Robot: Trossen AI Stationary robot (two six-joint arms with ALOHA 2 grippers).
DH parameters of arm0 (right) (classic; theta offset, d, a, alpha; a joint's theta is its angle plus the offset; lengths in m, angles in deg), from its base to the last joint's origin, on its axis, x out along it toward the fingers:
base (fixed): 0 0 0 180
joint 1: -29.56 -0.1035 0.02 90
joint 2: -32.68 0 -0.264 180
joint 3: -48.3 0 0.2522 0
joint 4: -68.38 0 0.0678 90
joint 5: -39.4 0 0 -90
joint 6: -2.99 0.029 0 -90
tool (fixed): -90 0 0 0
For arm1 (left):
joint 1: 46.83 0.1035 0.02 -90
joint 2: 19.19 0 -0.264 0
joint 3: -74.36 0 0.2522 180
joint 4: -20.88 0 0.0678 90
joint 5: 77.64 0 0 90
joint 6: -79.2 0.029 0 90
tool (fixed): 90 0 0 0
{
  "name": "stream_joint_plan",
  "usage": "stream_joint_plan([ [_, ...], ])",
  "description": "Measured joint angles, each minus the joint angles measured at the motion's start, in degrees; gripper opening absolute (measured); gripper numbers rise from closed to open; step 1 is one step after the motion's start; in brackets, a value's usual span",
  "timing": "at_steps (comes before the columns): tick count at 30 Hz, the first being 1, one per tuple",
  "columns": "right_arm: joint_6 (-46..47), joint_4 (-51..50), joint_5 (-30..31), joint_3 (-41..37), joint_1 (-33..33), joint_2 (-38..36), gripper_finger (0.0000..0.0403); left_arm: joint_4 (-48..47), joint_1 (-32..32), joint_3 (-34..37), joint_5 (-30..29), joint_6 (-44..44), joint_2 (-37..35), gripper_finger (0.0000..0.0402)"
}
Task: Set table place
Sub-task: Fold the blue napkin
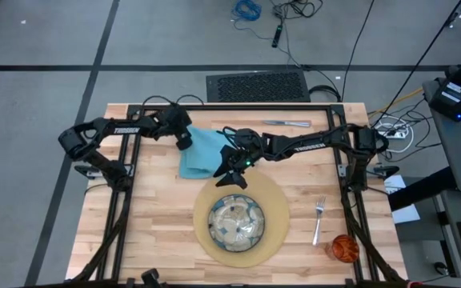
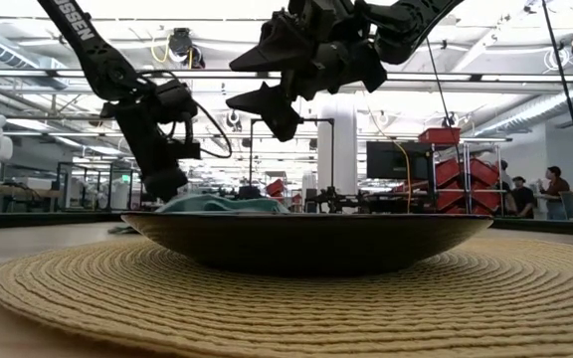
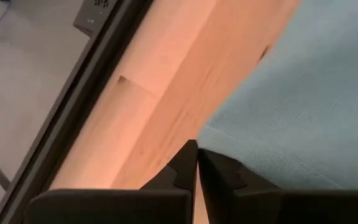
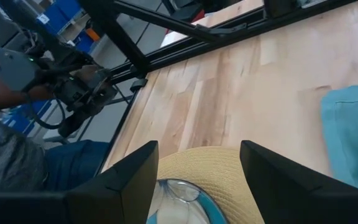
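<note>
The teal napkin (image 1: pixel 205 154) lies rumpled on the table (image 1: pixel 158 232), just beyond the round tan placemat (image 1: pixel 277 202). The green-patterned plate (image 1: pixel 236 222) rests on the placemat. My left gripper (image 1: pixel 184 141) is down at the napkin's far left corner, shut on it. My right gripper (image 1: pixel 232 171) hovers open above the placemat's far edge, with nothing between its fingers (image 4: pixel 135 171). A fork (image 1: pixel 318 218) lies right of the placemat. An orange cup (image 1: pixel 344 248) stands near the right front corner. My left gripper (image 3: pixel 196 163) has its two fingertips closed together on the napkin's edge (image 3: pixel 211 138), by the far left corner. It comes slanting down from the table's left. The fingers hide how much cloth is caught. The rest of the napkin (image 3: pixel 303 93) lies on the table.
Silver cutlery (image 1: pixel 286 123) lies at the table's far edge. The black frame (image 1: pixel 126 192) runs along both sides. Bare wood stretches left of the placemat. A person (image 4: pixel 17 168) shows beyond the table in the right wrist view.
</note>
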Motion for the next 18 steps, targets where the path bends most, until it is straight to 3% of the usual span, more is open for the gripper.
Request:
stream_joint_plan([
  [6,2.8,-1.2,1.4,0.0,0.6,0.0,0.0219,0.4,0.7,0.0,8.5,-2.3,0.0,0.0009],
  [10,3.9,-1.2,0.9,0.2,0.6,0.9,0.0219,1.3,0.1,0.0,6.7,-3.3,0.0,0.0043],
  [18,6.9,-0.2,-9.5,5.7,-2.9,8.1,0.0219,1.0,0.4,0.0,3.8,-6.2,-1.8,0.012],
])
